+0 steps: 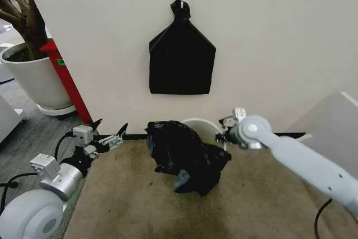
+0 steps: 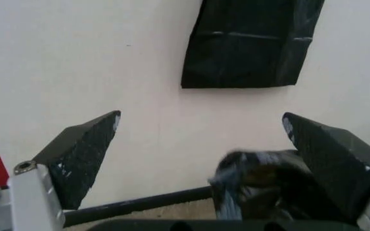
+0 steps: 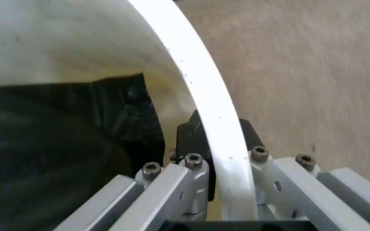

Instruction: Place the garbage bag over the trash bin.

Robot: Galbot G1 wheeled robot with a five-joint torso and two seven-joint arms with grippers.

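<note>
Beige carpet: right hand (image 1: 222, 130) is pinching the round cream-white plastic trash bin (image 3: 201, 103) rim, left hand (image 1: 109, 129) is gaping empty; the crinkled black garbage bag (image 1: 187, 155), half draped, could slide off.

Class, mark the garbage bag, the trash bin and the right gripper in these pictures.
garbage bag (image 1: 187, 158), head view, crinkled middle.
trash bin (image 3: 201, 91), right wrist view, rolled rim.
right gripper (image 3: 218, 159), right wrist view, between fingertips straddling the rim.
</note>
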